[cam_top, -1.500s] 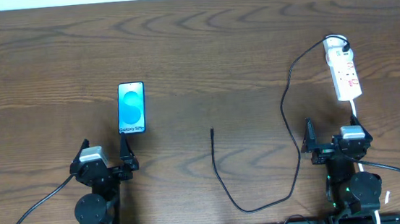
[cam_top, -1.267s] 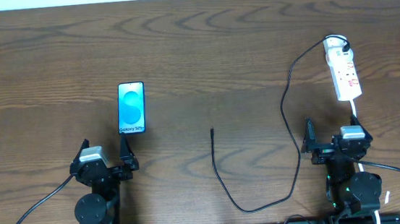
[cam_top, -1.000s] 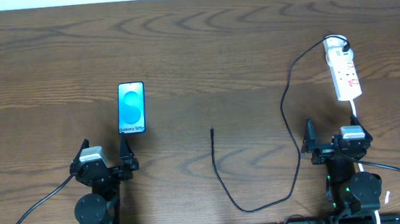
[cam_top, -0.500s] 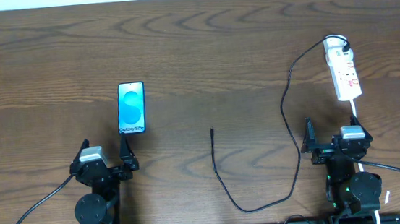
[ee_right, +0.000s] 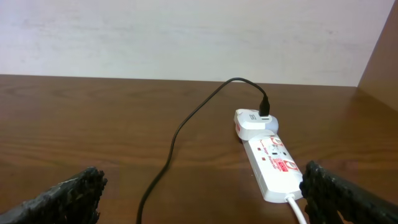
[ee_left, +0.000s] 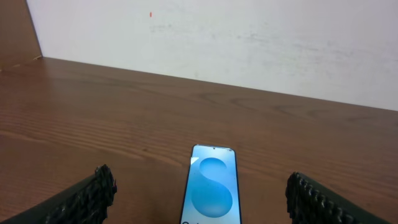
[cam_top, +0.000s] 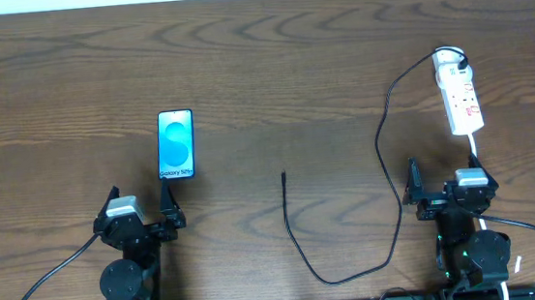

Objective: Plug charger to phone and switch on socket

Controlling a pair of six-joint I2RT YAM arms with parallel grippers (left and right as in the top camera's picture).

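The left pincer (cam_top: 140,202) stands open at the surface's (cam_top: 259,54) front edge. Just ahead, amid bare wood, lies the phone (cam_top: 176,144), blue screen up. The thin black charger (cam_top: 301,254) loops at centre, its tip well apart from the phone. At far right, the white socket (cam_top: 460,99) lies ahead of the open right pincer (cam_top: 443,178). Nothing has moved since earlier.

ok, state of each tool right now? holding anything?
Left tool: open, holding nothing.
Right tool: open, holding nothing.
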